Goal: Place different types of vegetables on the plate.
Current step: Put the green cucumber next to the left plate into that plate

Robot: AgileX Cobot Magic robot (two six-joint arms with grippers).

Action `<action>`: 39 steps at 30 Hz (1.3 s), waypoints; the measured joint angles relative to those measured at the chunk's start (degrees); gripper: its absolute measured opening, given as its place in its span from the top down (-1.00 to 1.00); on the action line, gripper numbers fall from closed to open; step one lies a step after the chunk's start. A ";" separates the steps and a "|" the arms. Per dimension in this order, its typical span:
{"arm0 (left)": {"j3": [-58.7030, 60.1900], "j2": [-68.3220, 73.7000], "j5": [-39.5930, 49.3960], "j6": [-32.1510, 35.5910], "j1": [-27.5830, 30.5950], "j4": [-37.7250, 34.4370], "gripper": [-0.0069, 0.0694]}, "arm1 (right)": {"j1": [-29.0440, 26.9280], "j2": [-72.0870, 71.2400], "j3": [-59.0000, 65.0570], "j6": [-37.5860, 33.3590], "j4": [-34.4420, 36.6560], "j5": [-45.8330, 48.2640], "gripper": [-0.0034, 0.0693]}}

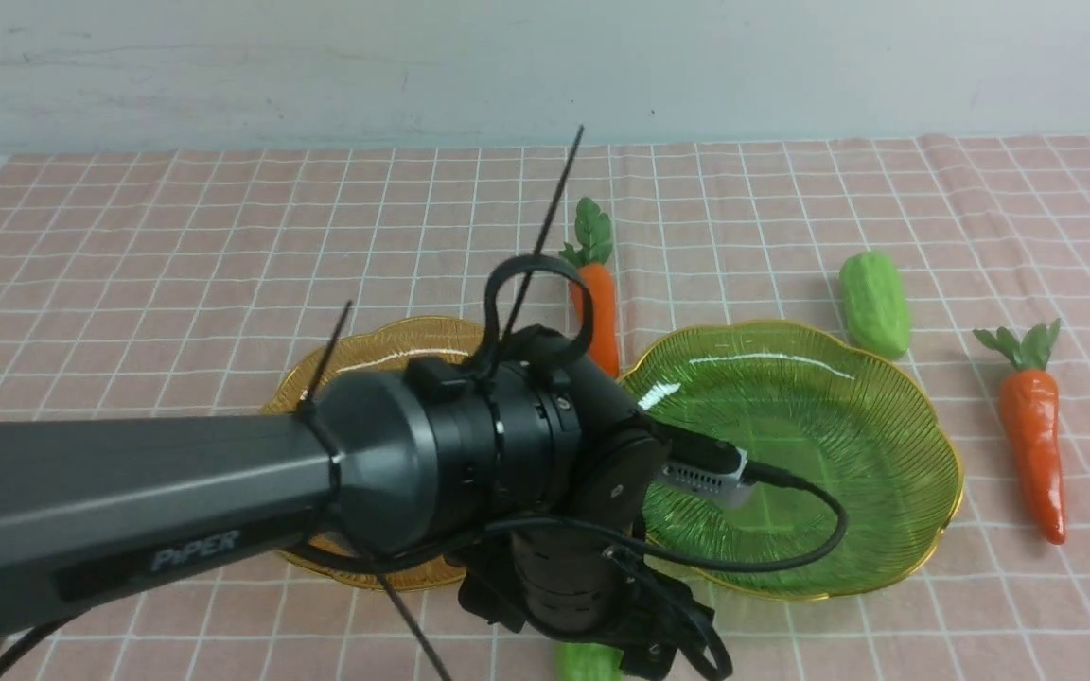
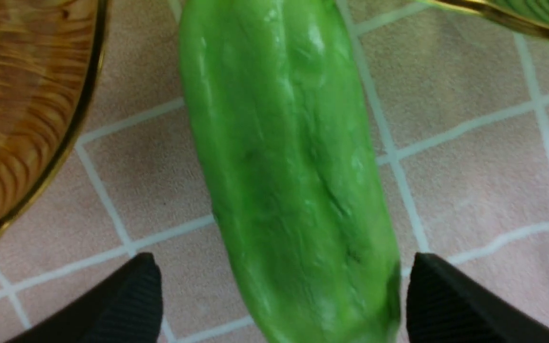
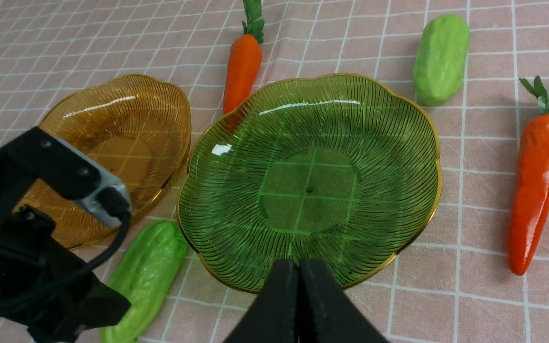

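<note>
- Left tool (image 2: 281, 259) is spread wide, jaws straddling one end of the near gourd (image 2: 284, 157).
- Nothing is gripped: one finger (image 2: 446, 300) sits right beside the gourd's side, and I cannot tell if it touches. The other stands clear, with cloth showing between it and the gourd.
- That gourd lies flat on the counter (image 1: 176, 265), at the near edge, just beside the near rims of the amber plate (image 1: 394, 345) and the green plate (image 1: 886, 530).
- From the front, the left arm (image 1: 176, 492) reaches across and hides its own tool; only a sliver of gourd peeks out below it.
- Right tool (image 3: 299, 267) is pinched fully together with nothing between the jaws, hanging well short of the green plate.
- Both plates are bare inside.
- The middle carrot (image 1: 599, 303) lies on the far side between the two plates, leaves pointing far.
- The far gourd (image 1: 874, 303) sits just beyond the green plate's far-right rim.
- The right carrot (image 1: 1032, 445) lies to the right of the green plate, tip pointing near.
</note>
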 joint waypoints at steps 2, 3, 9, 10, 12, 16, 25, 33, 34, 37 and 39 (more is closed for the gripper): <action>-0.06 1.70 -0.79 -1.48 0.00 0.75 -0.89 | 0.00 0.00 0.00 -0.07 0.00 0.00 0.95; -0.10 2.51 -0.94 -1.95 0.00 0.97 -0.89 | 0.00 0.00 0.00 -0.12 0.00 0.00 0.95; -0.30 4.82 -1.82 -2.80 0.00 0.87 -0.59 | 0.00 0.08 -0.30 1.71 -0.81 -0.22 0.95; -0.37 4.87 -1.87 -2.79 0.00 0.87 -0.42 | 0.00 0.31 -0.81 2.97 -2.06 -0.22 0.95; -0.42 4.87 -1.38 -2.79 0.00 0.92 -0.15 | 0.00 1.06 -2.04 5.50 -4.78 0.44 0.95; -0.42 3.88 2.41 -2.90 0.00 1.12 -0.06 | 0.00 3.90 -6.11 11.31 -12.09 4.99 0.95; -0.42 -11.23 11.29 -0.62 0.44 2.39 -0.03 | 0.00 18.47 -19.46 22.18 -32.16 16.83 0.95; -0.42 -20.68 14.34 6.98 17.00 3.64 -0.03 | -4.30 33.99 -25.22 23.46 -30.45 17.13 0.95; -0.42 -20.41 14.11 8.40 19.54 2.93 -0.03 | -4.56 34.68 -25.36 23.46 -30.02 16.58 0.94; -0.42 -19.27 11.98 12.63 24.49 1.74 -0.03 | -4.85 37.76 -25.46 23.52 -29.05 15.41 0.93; -0.37 -18.27 10.29 14.77 27.04 0.83 -0.03 | -4.90 40.23 -25.59 23.05 -28.11 13.99 0.89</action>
